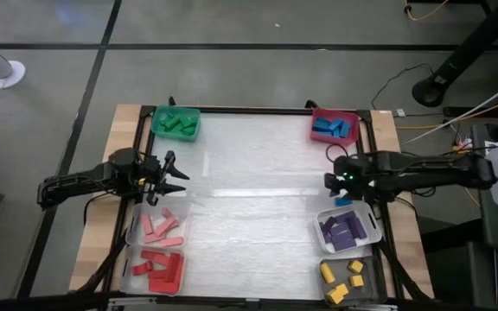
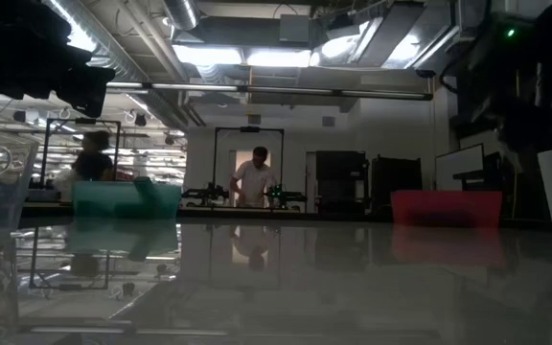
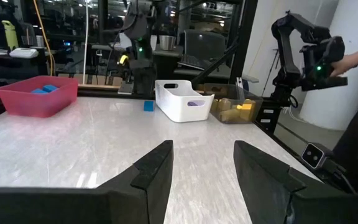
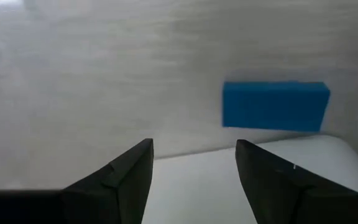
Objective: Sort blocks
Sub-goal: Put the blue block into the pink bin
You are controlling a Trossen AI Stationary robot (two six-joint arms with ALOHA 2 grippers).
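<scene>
One loose blue block [image 4: 275,106] lies flat on the table beside the white bin's rim [image 4: 260,180]; it also shows in the high view as the blue block [image 1: 343,201] and in the left wrist view as the blue block [image 3: 148,106]. My right gripper [image 4: 194,165] hovers over the table near it, tipped steeply down, open and holding nothing; in the high view my right gripper [image 1: 334,183] is at the table's right side. My left gripper [image 1: 175,177] waits level at the left side, and the left wrist view shows my left gripper [image 3: 202,162] open and holding nothing.
Sorted blocks fill bins along both sides: green bin [image 1: 176,123], red bin with blue blocks [image 1: 334,126], clear bins of pink blocks [image 1: 158,226] and red blocks [image 1: 158,269], white bin of purple blocks [image 1: 348,230], grey bin of yellow blocks [image 1: 346,281]. A person [image 2: 253,180] stands far behind.
</scene>
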